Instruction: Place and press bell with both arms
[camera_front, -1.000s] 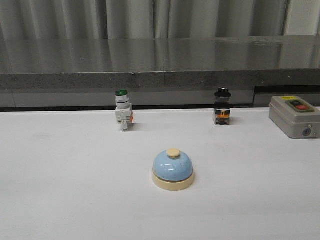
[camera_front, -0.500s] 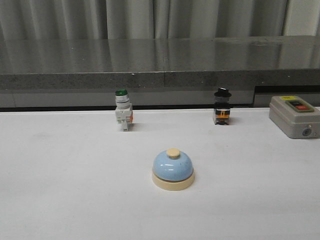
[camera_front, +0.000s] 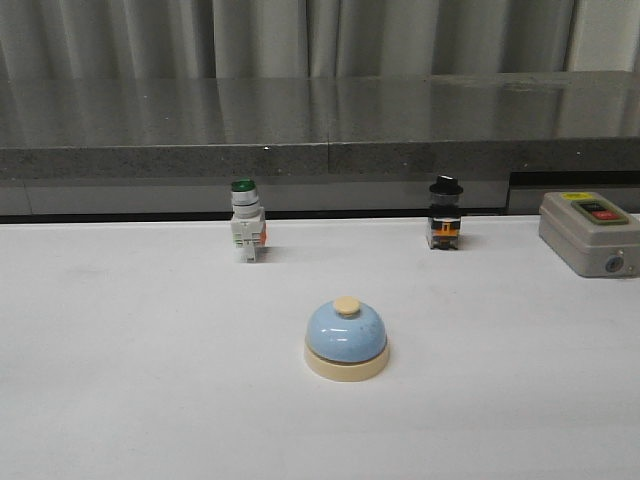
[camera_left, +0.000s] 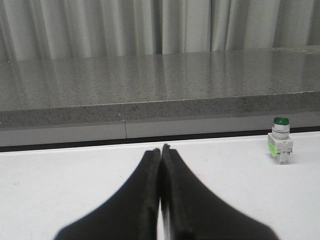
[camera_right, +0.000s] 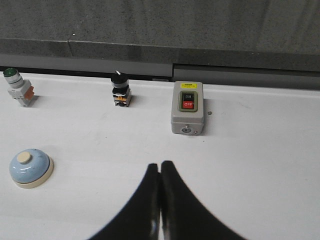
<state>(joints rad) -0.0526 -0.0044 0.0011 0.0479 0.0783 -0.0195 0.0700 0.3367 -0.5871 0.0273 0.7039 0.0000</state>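
The bell (camera_front: 346, 338), with a light-blue dome, cream base and cream button, stands upright on the white table near the middle front. The right wrist view shows the bell (camera_right: 30, 167) off to one side of my right gripper (camera_right: 160, 164), well apart from it. That gripper's black fingers are pressed together with nothing between them. My left gripper (camera_left: 161, 148) is also shut and empty, hovering over bare table; the bell is out of its view. Neither arm appears in the front view.
A green-capped white push-button switch (camera_front: 245, 232) and a black-capped switch (camera_front: 445, 226) stand at the table's back edge. A grey ON/OFF switch box (camera_front: 589, 233) sits at the back right. A dark stone ledge (camera_front: 320, 130) runs behind the table.
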